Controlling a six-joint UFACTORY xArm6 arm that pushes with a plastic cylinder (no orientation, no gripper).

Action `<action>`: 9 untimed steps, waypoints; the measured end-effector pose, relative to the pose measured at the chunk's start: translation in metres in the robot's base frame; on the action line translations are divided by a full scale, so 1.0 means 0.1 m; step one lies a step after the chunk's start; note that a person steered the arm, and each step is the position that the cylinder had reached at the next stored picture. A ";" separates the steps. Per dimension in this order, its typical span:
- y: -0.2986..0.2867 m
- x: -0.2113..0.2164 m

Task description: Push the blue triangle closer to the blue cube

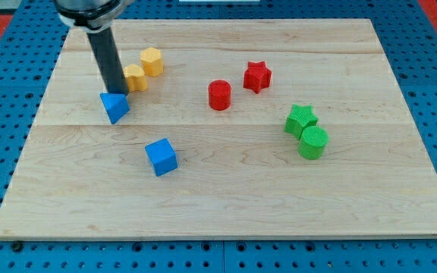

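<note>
Blue triangle (114,106) sat with my tip (116,92) touching its top edge, well apart from the blue cube (161,156); no jaws existed.

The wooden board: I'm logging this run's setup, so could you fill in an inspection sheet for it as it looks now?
Surface: pale wooden board lying on a blue perforated base.
Job's things: blue triangle block near the view's left; blue cube block below and to its right, apart from it.
Clutter: two yellow blocks side by side; red cylinder; red star; green star touching a green cylinder.
Hand: none; my tip sits at the triangle's upper edge, beside the lower yellow block.
Cables: nothing seen.
Surroundings: red strips at the view's top corners.
</note>
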State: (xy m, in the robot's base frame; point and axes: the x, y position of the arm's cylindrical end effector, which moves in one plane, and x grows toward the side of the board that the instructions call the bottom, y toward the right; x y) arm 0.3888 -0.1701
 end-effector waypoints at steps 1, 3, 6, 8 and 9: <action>-0.22 0.14; 0.04 0.75; 0.43 0.52; 0.88 0.52; 1.59 0.18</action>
